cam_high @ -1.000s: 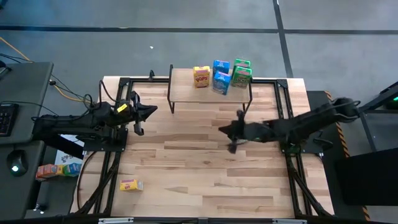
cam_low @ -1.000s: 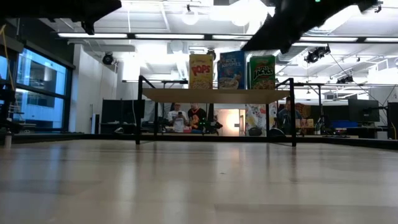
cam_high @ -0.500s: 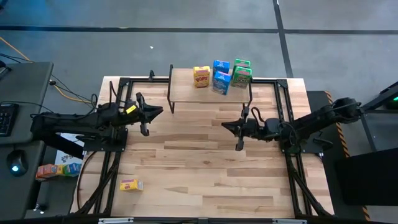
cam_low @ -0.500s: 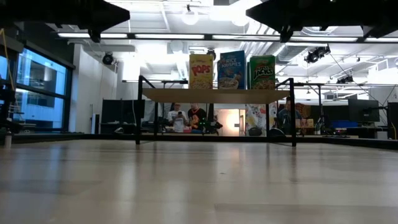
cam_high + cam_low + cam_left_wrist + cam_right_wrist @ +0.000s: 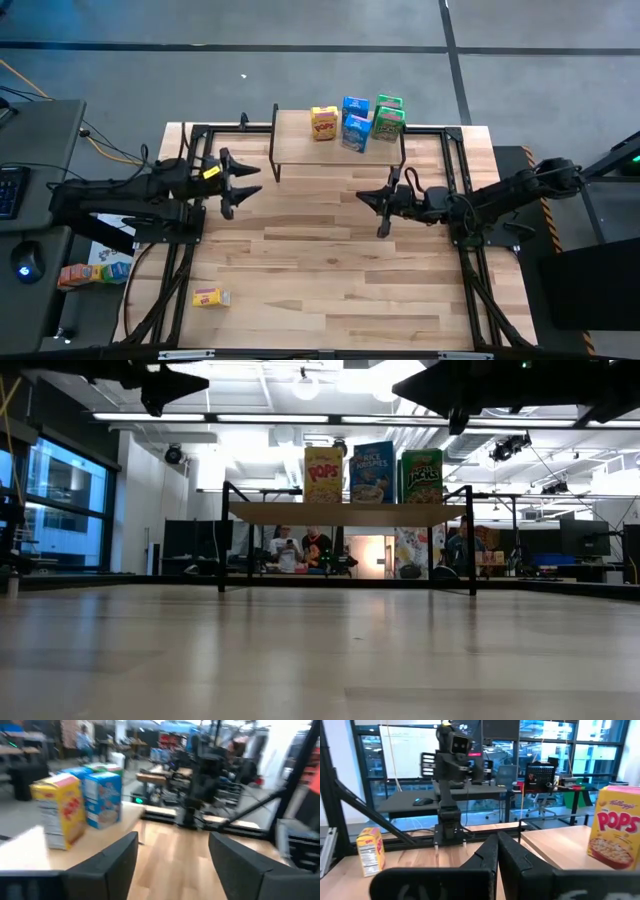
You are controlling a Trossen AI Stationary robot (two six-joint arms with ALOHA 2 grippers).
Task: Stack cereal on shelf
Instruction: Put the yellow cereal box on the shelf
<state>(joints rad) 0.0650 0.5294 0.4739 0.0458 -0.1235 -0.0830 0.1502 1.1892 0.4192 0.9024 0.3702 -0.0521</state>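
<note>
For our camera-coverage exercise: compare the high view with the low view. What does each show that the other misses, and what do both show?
Only the high view shows the yellow box standing on the tabletop near its front left corner, plus the left gripper open and the right gripper, both over the table in front of the shelf. Only the low view shows the box fronts and people in the room behind. Both show the shelf holding yellow, blue and green boxes.

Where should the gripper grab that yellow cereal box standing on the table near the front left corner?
The yellow cereal box stands upright, apart from other things. Probably best come straight down with the left gripper, now open, and pinch its two long edges across the narrow width.
</note>
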